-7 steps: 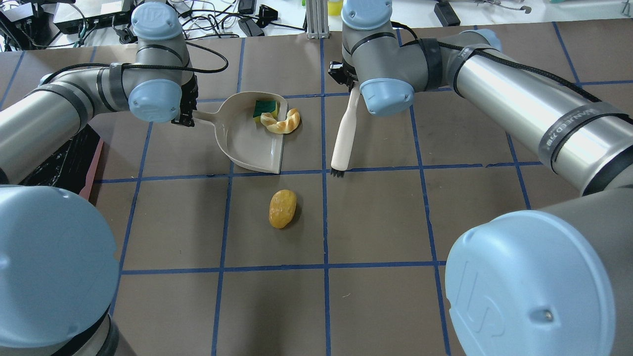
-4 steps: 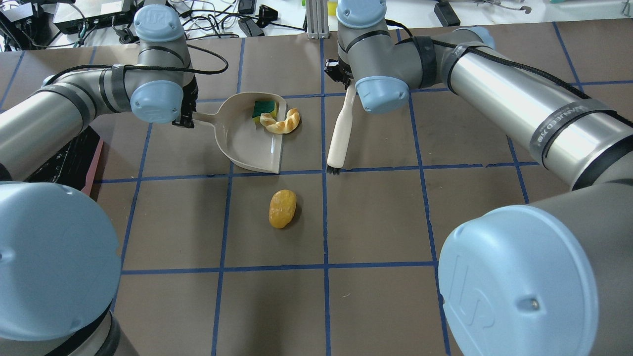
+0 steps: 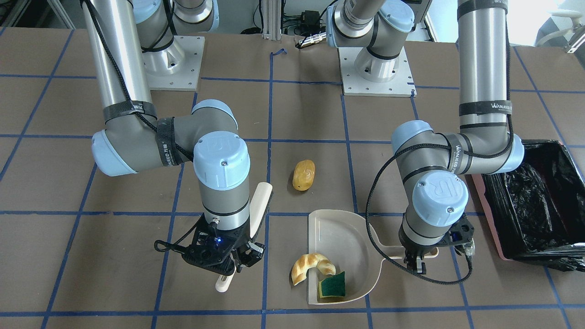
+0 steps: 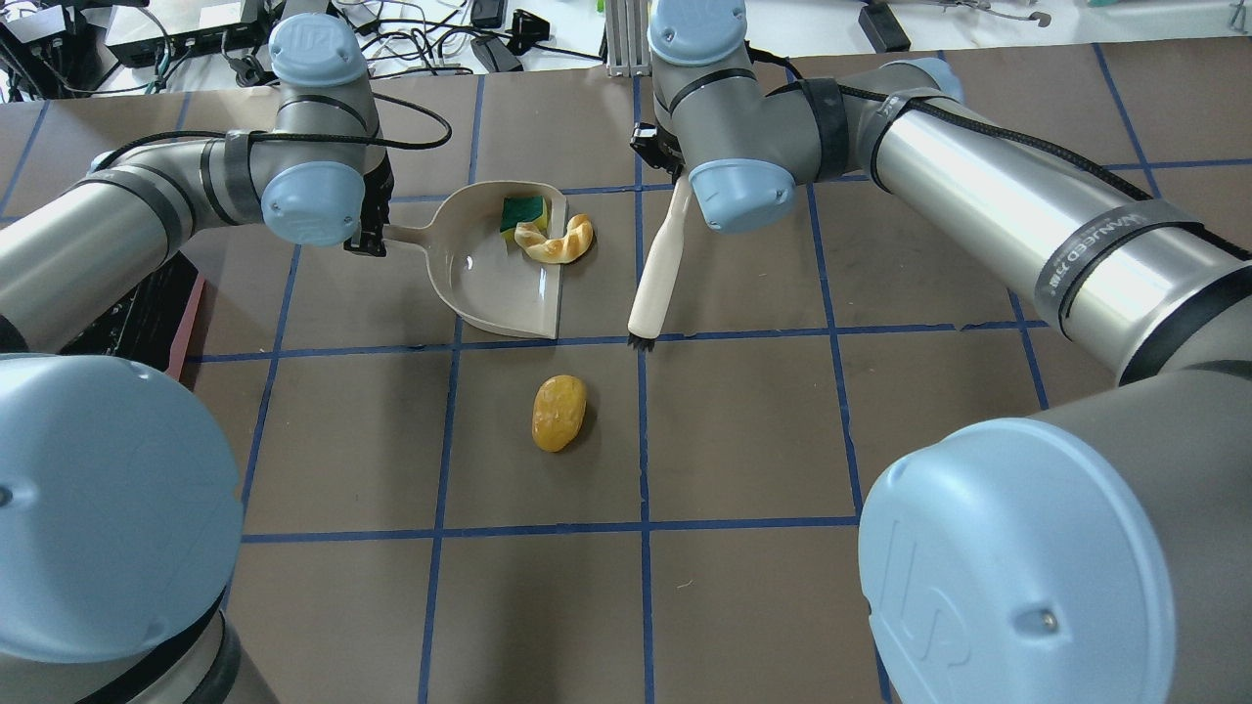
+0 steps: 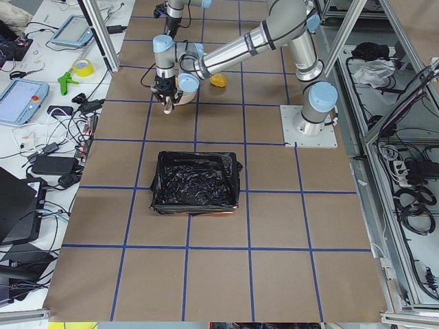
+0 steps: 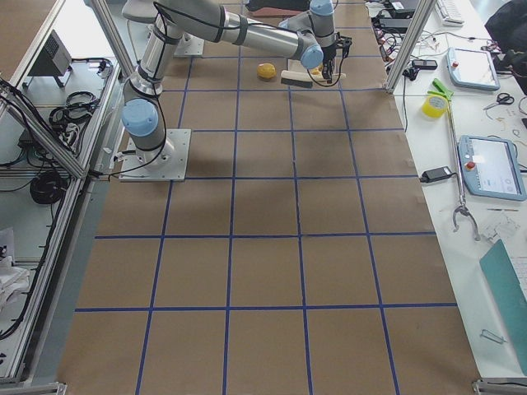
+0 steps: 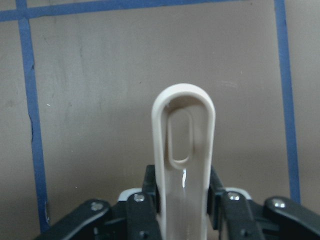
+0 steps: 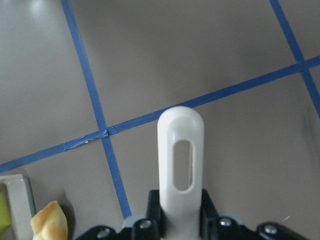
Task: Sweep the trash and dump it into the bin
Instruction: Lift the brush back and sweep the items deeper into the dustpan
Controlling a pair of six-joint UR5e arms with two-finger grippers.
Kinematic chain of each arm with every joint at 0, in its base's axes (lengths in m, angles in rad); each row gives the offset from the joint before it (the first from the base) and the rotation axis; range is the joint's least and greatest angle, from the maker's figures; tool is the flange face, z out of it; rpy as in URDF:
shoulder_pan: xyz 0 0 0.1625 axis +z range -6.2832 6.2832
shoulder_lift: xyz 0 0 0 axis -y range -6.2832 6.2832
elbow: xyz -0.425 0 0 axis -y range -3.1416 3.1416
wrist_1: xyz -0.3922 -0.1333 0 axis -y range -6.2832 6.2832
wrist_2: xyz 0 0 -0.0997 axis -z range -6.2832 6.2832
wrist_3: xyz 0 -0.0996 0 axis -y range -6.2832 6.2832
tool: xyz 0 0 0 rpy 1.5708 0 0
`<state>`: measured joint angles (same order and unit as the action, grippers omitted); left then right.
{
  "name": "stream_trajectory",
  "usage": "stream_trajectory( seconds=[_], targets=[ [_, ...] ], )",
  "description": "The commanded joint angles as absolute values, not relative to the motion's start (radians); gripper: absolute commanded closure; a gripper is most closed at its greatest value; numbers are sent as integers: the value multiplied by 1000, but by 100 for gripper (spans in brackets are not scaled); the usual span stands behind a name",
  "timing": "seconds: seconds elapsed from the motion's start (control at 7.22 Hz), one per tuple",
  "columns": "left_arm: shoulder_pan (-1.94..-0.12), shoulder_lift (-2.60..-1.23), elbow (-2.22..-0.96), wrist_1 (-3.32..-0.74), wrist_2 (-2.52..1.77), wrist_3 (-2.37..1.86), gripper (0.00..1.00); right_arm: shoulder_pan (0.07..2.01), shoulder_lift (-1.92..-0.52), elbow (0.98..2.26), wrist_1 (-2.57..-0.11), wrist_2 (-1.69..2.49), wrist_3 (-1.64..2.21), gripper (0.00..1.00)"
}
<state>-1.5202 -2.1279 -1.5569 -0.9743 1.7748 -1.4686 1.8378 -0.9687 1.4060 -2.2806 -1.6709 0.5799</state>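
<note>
My left gripper [image 4: 367,231] is shut on the handle of the beige dustpan [image 4: 494,279], as the left wrist view shows around the handle [image 7: 183,145]. A green-and-yellow sponge piece [image 4: 523,210] lies inside the pan's far corner. The croissant [image 4: 558,242] straddles the pan's open edge. The potato lies on the table, nearer me than the pan. My right gripper [image 3: 228,265] is shut on a white brush [image 4: 660,269], whose bristles touch the table just right of the pan. The bin [image 3: 530,201], pink with a black bag, stands at my far left.
Blue tape lines cross the brown table [image 4: 743,440]. Cables and electronics [image 4: 421,39] lie beyond the table's far edge. The arm bases [image 3: 374,68] are bolted on at my side.
My right arm has carried the brush to the left, closer to the dustpan's open edge and the croissant. The left arm, dustpan and trash have hardly moved.
</note>
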Motion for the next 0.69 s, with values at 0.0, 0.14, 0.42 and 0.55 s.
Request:
stream_trajectory(
  seconds=[0.0,0.14,0.42,0.55],
  targets=[
    [-1520,-2134,-1557,-973,1775,-1497,100,1844,-971,1433,-2295,-1678,589,100],
    [-1520,-2137,-1557,-966,1775,-1499,100,1844,-973,1431,-2295,-1680,592,100],
    [-1520,-2138,-1557,-966,1775,-1499,100,1845,-970,1421,-2296,-1661,647,100],
    [-1520,-2137,-1555,-968,1772,-1502,100,1847,-960,1407,-2307,-1657,631,100]
  ],
)
